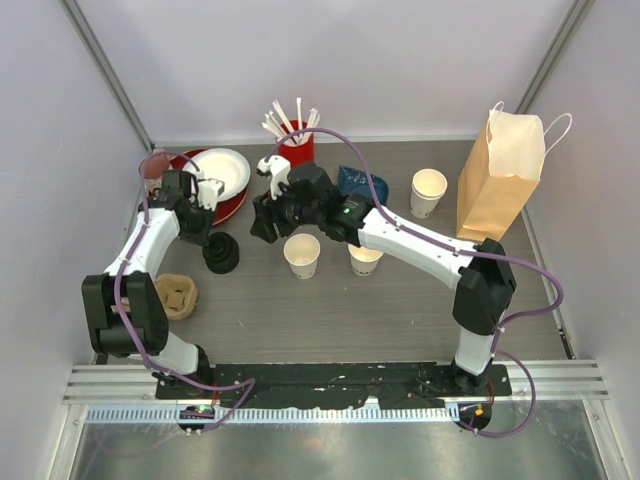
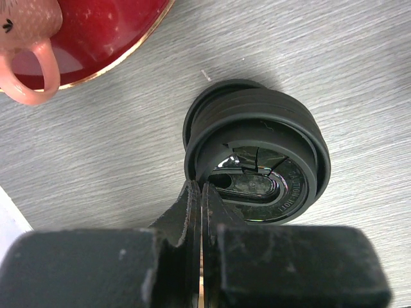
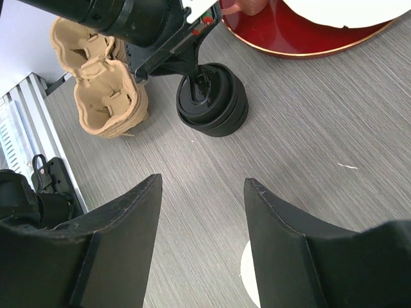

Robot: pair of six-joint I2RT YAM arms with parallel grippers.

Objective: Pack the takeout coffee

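Left gripper [image 2: 201,187] is closed to a slit, tips on the black lid stack [image 2: 257,128]; a grasp cannot be confirmed. The right gripper [image 3: 202,179] is shown partly open by its wrist view only. Lidless cups [image 1: 302,255], right of the stack, are made out overhead.

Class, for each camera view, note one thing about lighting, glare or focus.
Top external: even, diffuse light, only faint shadows on the table. Left wrist: white glare specks on the red plate, sheen on the black lids, the left gripper dark and close. Right wrist: the right gripper looms slightly soft; wood grain behind sharp.
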